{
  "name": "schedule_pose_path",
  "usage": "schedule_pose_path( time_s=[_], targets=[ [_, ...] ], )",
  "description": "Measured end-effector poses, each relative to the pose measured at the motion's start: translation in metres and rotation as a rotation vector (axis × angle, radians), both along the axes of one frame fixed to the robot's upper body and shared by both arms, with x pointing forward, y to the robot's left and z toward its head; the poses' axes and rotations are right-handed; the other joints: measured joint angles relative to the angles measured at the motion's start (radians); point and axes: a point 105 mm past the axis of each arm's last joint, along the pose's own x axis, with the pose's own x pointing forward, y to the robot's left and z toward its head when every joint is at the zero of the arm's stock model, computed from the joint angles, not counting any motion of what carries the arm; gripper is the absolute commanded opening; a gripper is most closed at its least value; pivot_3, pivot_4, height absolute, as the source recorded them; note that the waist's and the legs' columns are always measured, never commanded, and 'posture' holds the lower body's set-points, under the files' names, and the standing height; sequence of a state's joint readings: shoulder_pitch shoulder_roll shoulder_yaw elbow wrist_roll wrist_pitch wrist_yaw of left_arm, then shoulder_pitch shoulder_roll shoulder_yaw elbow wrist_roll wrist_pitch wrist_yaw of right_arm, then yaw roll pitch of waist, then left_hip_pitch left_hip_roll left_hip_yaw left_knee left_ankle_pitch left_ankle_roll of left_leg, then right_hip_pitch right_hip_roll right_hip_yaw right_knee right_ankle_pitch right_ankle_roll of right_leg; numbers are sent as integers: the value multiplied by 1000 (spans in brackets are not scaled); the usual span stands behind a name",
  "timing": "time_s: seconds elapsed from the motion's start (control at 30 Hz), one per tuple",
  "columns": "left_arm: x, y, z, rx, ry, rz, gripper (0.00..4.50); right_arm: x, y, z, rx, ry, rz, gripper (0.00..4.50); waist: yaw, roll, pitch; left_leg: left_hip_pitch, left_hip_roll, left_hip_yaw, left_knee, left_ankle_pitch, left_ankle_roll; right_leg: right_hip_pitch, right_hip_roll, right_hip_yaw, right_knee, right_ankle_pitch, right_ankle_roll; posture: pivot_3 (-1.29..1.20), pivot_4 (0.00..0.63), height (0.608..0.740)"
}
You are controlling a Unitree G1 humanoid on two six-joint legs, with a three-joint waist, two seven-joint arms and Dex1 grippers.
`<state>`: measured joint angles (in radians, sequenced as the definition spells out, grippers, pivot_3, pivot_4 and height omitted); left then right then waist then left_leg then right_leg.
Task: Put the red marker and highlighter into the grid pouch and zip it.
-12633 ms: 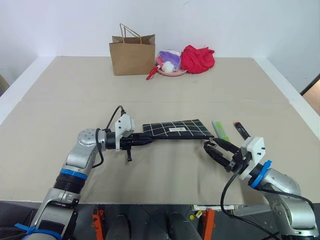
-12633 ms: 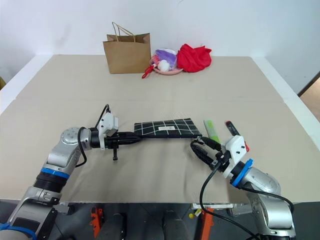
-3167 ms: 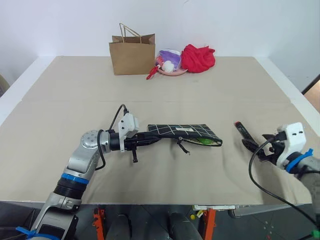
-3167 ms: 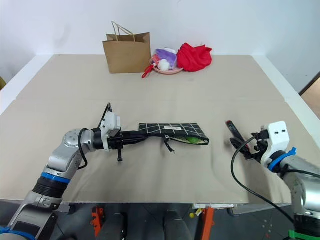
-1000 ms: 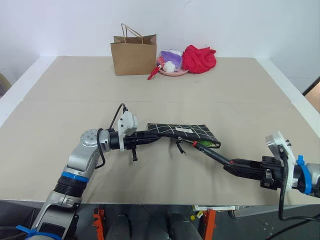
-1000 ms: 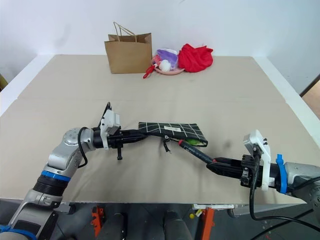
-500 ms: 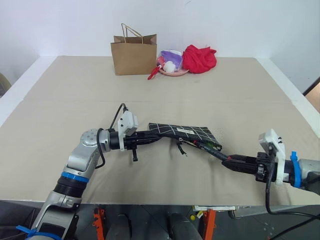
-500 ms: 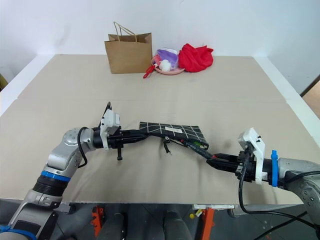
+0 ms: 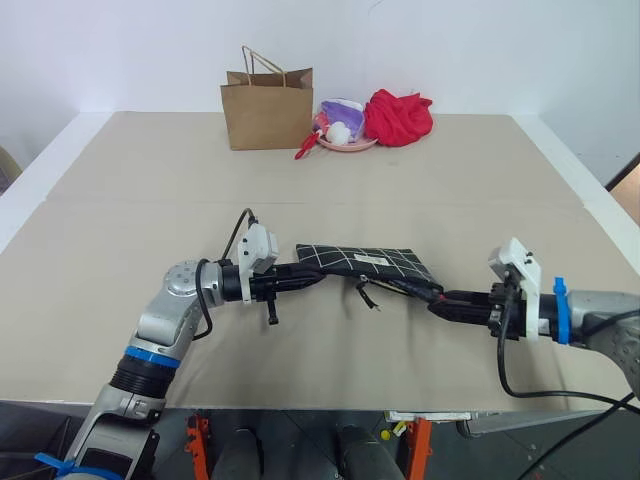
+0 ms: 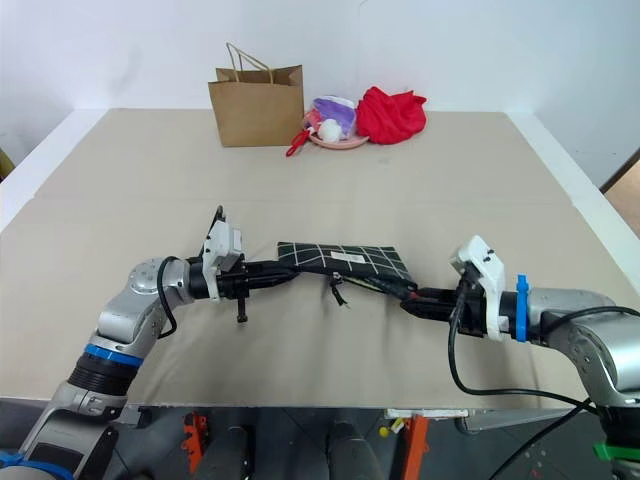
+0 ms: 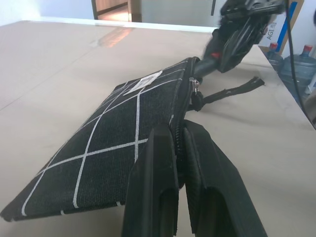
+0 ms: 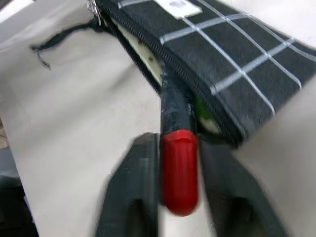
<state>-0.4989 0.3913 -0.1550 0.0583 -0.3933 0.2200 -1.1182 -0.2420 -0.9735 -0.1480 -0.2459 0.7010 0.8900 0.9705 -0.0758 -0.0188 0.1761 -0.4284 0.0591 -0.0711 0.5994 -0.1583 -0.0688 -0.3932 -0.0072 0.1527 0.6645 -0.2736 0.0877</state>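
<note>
Woven matt cloth grid pouch (image 11: 123, 128); glossy plastic red marker (image 12: 178, 168).

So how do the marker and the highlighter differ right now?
The red marker is only partly in the grid pouch, its red end sticking out between the right gripper's fingers; the highlighter lies deep inside, just a green sliver showing. The marker is red and black; the highlighter is lime green. Both sit at the pouch's open zipper mouth.

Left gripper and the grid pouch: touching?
Touching. In the left wrist view the left gripper has its fingers closed on the zipper edge of the grid pouch, no gap visible.
</note>
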Motion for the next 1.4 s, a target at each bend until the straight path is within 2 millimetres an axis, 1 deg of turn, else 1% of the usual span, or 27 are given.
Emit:
schedule_pose_path(
  time_s=[0.07,0.1,0.23,0.3,0.37,0.43,0.47,0.57,0.7,0.87,0.9,0.97,1.07,1.1,1.13,1.2,1.4],
  targets=[
    [-1,-2,-1,-5,5,-4,0,3,8,0,9,-8,20,4034,1,0,0,0,0,0,0,0,0,0,0,0,0,0,0,0,150,740],
    [-1,-3,-1,-8,8,-6,0,4,10,-1,7,-7,27,4460,1,0,0,0,0,0,0,0,0,0,0,0,0,0,0,0,150,740],
    [-1,-3,-1,-8,9,-7,0,2,11,-1,10,-2,34,4460,4,0,0,-1,0,0,0,0,0,0,0,0,0,0,1,0,150,740],
    [-1,-2,-1,-5,10,-5,0,-7,6,-5,7,24,47,4460,8,0,0,-1,0,0,0,0,1,0,0,0,0,-1,1,0,150,740],
    [0,-1,0,-2,6,-2,0,-23,-6,-9,12,46,47,4460,14,0,0,-2,0,0,0,-1,1,0,0,0,0,-2,1,0,150,740],
    [2,2,1,6,2,8,0,-28,-12,-8,14,39,46,4460,15,0,0,-2,0,0,0,-1,1,-1,0,0,0,-2,1,0,150,740],
    [3,3,2,9,-3,9,0,-35,-18,-8,15,28,45,4460,15,0,0,-1,0,0,0,-1,1,0,0,0,0,-2,1,0,150,740],
    [3,4,2,11,-1,11,0,-40,-23,-3,17,10,40,4460,11,0,0,0,0,0,1,-1,1,1,0,0,0,-1,0,0,150,740],
    [3,5,2,13,0,11,0,-41,-20,4,62,-4,42,4460,6,0,0,0,0,0,2,-1,0,1,0,0,0,-1,-1,0,150,740],
    [3,5,1,14,1,10,0,-41,-5,17,114,-44,95,4460,3,0,0,0,0,0,2,-1,0,1,0,0,0,0,0,0,150,740],
    [3,5,1,14,1,9,0,-41,-3,18,113,-50,106,4231,3,0,0,0,0,0,2,-1,0,1,0,0,0,0,0,0,150,740],
    [3,5,1,14,1,9,0,-43,6,16,128,-51,137,3638,4,0,0,0,0,0,1,-1,0,1,0,0,0,0,1,0,150,740],
    [4,5,1,14,2,10,0,-44,15,9,130,-40,168,2305,4,0,0,-1,0,0,1,-1,0,1,0,0,0,-1,1,0,150,740],
    [4,5,1,15,3,11,0,-43,17,7,121,-41,177,1599,4,0,0,-1,0,0,1,-1,0,1,0,0,0,-1,1,0,150,740],
    [4,5,1,14,3,11,0,-42,18,5,112,-44,180,1134,4,0,0,-1,0,0,1,-1,0,1,0,0,0,-1,1,0,150,740],
    [4,5,1,14,3,11,0,-40,19,3,101,-57,177,507,4,0,0,0,0,0,1,-1,0,1,0,0,0,-1,1,0,150,740],
    [4,5,1,15,2,12,0,-29,20,0,77,-102,135,507,3,0,0,0,0,0,1,-1,0,1,0,0,0,-1,1,0,150,740]
  ],
)
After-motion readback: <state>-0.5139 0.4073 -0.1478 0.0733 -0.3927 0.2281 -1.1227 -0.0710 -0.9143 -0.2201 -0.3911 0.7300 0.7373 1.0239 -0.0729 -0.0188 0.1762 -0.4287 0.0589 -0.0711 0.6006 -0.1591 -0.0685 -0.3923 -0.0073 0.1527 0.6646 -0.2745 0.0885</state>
